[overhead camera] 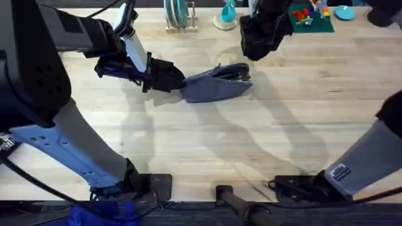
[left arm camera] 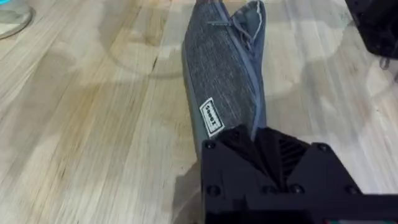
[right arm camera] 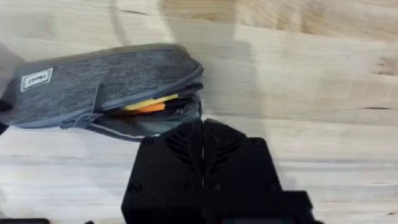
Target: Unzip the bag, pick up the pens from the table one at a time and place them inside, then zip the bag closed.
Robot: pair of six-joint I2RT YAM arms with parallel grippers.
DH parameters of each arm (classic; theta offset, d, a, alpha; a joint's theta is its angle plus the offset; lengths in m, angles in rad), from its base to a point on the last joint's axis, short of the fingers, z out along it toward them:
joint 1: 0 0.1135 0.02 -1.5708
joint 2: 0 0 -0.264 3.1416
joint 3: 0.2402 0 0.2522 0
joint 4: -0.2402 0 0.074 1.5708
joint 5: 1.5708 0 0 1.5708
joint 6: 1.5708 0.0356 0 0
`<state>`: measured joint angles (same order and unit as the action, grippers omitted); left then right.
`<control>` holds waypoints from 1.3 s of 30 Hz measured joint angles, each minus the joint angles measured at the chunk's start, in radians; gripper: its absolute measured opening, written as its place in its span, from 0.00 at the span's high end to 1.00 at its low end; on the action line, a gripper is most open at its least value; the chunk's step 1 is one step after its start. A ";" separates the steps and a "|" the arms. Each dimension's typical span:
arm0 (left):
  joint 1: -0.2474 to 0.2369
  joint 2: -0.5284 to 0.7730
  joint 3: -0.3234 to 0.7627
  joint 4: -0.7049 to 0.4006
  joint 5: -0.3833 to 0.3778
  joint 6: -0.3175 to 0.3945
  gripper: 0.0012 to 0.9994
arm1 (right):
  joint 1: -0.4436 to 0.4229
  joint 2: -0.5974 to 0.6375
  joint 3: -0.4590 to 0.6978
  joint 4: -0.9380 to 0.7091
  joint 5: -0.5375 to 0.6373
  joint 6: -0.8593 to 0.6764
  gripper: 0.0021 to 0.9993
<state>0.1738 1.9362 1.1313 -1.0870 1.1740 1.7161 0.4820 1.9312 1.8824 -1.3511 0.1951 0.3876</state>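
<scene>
Bag (overhead camera: 213, 86) on table (overhead camera: 207, 144), mid-far area, zipper partly open at end toward right gripper. Yellow pen (right arm camera: 149, 104) inside bag mouth. White label (left arm camera: 211, 117) on bag side. Left gripper (overhead camera: 164, 76) at bag's opposite end, fingers closed on fabric, pinning it. Right gripper (overhead camera: 248, 47) just above bag's open end; fingers closed, nothing visibly held. Colored items beyond bag at table's far edge.
</scene>
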 joint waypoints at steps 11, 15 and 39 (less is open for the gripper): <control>0.000 0.000 0.000 0.000 0.000 0.000 0.96 | 0.000 -0.050 0.000 -0.001 0.000 -0.007 0.68; 0.000 0.000 0.000 0.000 0.000 0.000 0.96 | 0.000 -0.079 0.000 -0.001 0.000 -0.008 0.11; 0.000 0.000 0.000 0.005 0.000 -0.008 0.96 | 0.054 -0.165 0.114 -0.011 -0.061 -0.455 0.00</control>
<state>0.1738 1.9365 1.1313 -1.0825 1.1740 1.7081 0.5360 1.7664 1.9960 -1.3624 0.1345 -0.0674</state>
